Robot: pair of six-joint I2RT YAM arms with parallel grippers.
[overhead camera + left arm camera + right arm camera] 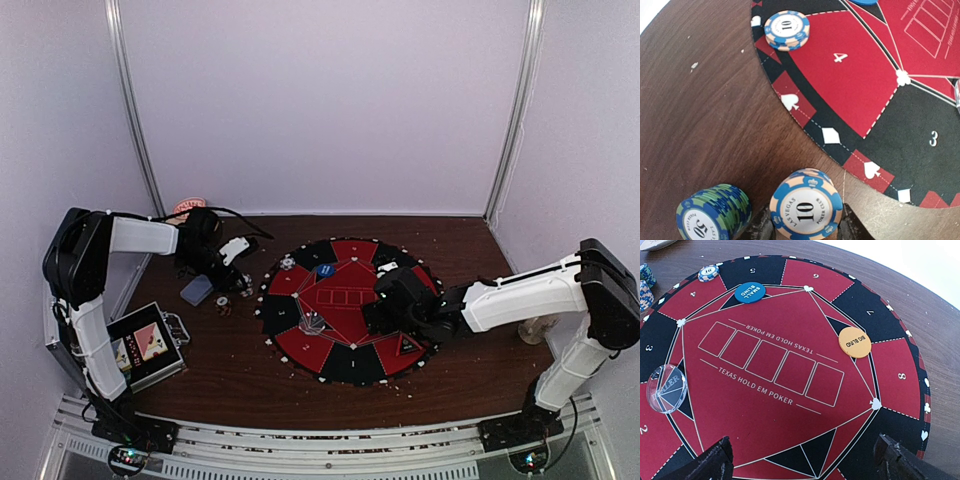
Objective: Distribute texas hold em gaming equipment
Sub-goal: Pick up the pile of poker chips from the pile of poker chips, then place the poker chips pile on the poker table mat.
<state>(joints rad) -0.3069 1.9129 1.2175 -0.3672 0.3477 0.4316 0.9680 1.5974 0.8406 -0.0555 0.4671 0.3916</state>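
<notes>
Pinched between two dark fingers (762, 227) at the bottom edge of the left wrist view, a blue-and-peach chip marked 10 (806, 210) is sitting closest to the lens. The left gripper (807, 227) is gripping it from both sides, pads touching its rim. A second rim is showing just behind the chip's upper edge, but I cannot tell how many chips are lying under it.

At the lower left of that frame, a green-and-blue stack marked 50 (712, 212) is standing on the brown table (700, 125), just beside the nearer finger. Across the upper right, the round red-and-black mat (865, 130) is lying flat. Another 10 chip (787, 30) is resting at its rim, near the segment numbered 4.

In the right wrist view, the right gripper (807, 462) is hanging wide open over the mat. Its black fingertips (710, 462) are showing in the two lower corners, well apart. The blue Small Blind button (750, 292) is lying in the upper left of the frame, and the orange Big Blind button (854, 342) right of centre by segment 7. The clear Dealer disc (666, 388) is lying at the left edge.

In the top view, the grey-blue deck of cards (197, 289) is lying on the table at the left, near the left gripper. It is sitting between the mat and the metal case (145, 345) at the lower left. The beige mug (537, 328) is peeking out from behind the right arm at the right side.
</notes>
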